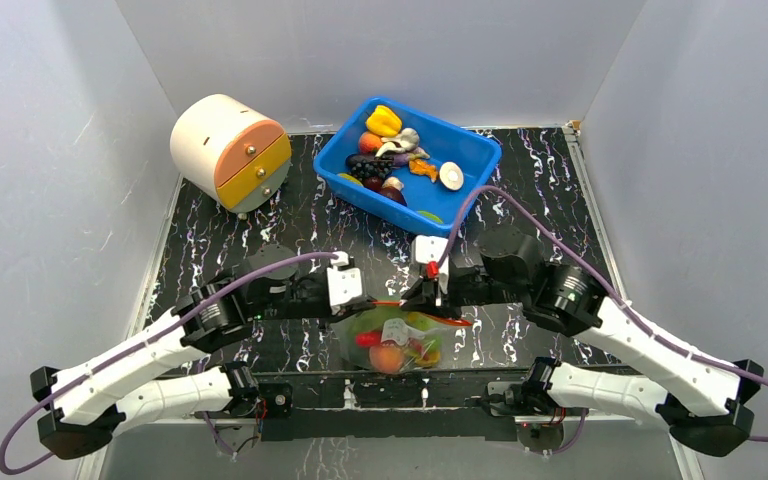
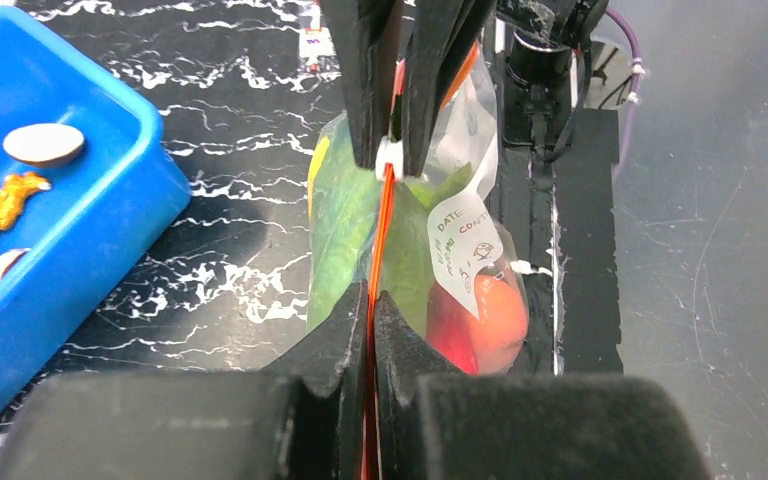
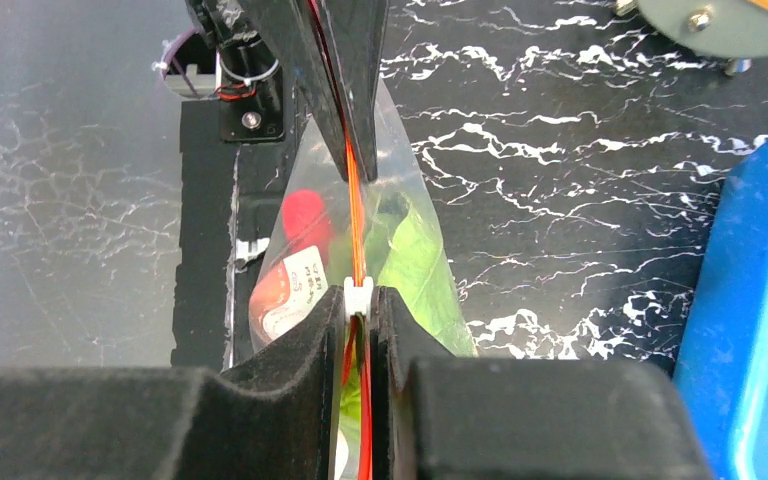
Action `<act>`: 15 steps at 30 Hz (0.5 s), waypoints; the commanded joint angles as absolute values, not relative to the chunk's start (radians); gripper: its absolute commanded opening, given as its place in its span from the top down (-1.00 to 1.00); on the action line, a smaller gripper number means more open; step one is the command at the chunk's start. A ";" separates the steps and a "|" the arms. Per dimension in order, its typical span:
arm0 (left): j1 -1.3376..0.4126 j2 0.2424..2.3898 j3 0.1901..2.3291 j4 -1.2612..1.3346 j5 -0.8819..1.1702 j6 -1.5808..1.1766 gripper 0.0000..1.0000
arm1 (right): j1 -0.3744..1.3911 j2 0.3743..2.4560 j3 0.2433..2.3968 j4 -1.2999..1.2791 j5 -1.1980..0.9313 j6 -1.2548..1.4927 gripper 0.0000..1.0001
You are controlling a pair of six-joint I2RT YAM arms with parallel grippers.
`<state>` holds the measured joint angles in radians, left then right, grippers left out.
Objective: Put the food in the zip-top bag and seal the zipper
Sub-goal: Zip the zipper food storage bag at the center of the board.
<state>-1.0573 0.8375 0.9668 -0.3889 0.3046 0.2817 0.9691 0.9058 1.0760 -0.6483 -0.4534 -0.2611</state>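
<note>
One zip-top bag [image 1: 400, 345], one blue bin [image 1: 380, 203], one drawer unit [image 1: 228, 152], two end effectors [image 1: 365, 300] [image 1: 415, 298].

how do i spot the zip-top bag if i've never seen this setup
On the black marbled table, look at the middle of the near edge. The zip-top bag sits there; unlike the rigid blue bin farther back, it is clear and floppy, with an orange-red strip.

Robot test lab: plain white walls [image 1: 380, 50] enclose a black marbled table [image 1: 290, 215], robot arms [image 1: 150, 350] bolted at its near edge.
</note>
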 commanded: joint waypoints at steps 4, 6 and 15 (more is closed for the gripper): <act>-1.044 0.749 0.954 -0.451 0.197 0.279 1.00 | 0.957 0.806 1.037 -0.721 -0.400 -0.232 1.00; -1.044 0.759 0.940 -0.416 0.225 0.271 1.00 | 0.957 0.825 1.020 -0.638 -0.465 -0.211 1.00; -1.043 0.760 0.930 -0.406 0.241 0.255 1.00 | 0.957 0.921 1.047 -0.616 -0.491 -0.253 1.00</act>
